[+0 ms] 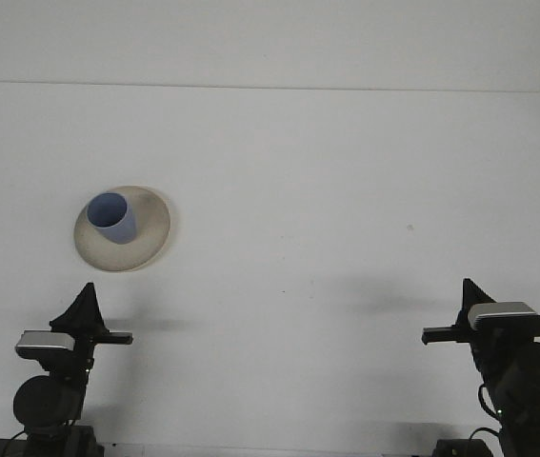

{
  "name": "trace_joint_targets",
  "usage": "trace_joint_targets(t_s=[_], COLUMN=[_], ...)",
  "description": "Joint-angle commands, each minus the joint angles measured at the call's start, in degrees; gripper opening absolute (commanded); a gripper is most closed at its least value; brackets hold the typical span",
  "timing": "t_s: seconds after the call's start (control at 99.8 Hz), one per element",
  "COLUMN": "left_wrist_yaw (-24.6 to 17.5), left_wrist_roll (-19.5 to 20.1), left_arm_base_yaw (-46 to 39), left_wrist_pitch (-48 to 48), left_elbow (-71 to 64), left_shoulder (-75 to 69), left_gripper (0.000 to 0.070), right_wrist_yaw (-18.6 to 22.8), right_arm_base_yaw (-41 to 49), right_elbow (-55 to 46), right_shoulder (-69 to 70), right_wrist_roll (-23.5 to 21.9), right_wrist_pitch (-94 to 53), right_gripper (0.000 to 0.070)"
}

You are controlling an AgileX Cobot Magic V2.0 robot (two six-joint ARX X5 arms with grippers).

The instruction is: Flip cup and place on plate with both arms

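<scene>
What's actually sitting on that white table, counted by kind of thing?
Cups: 1, the blue cup, standing mouth-up on the plate
Plates: 1, the cream plate
Total: 2 things

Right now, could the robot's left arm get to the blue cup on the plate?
Probably yes. The blue cup stands upright on the plate, straight ahead of the left gripper, with only bare white table between them. Nothing blocks the way. The right gripper is much farther off.
</scene>
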State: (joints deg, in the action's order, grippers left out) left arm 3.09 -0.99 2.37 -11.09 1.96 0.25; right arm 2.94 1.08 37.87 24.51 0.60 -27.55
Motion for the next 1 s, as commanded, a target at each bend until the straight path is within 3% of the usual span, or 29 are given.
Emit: trace_joint_targets(t_s=[0.0, 0.692, 0.992], left_wrist_yaw=[-0.11, -0.11, -0.11], left_wrist_roll=[-0.33, -0.33, -0.33], left_arm_base_yaw=[0.00, 0.00, 0.00], left_wrist_pitch=[-0.66, -0.66, -0.63], left_elbow=[-1.16, -1.16, -1.16], left_shoulder=[-0.07, -0.07, -0.07], left_gripper=[0.0014, 0.0014, 0.0014], right_wrist_yaw=[0.00, -0.02, 0.00], right_arm_base_yaw=[0.07, 0.07, 0.07], right_elbow=[0.57, -0.04, -13.33], right_shoulder=[0.28, -0.87, -12.02], right_wrist_roll=[-0.44, -0.42, -0.42], right_wrist_pitch=[0.57, 1.20, 15.63], right_gripper=[0.0000, 0.0000, 0.0000])
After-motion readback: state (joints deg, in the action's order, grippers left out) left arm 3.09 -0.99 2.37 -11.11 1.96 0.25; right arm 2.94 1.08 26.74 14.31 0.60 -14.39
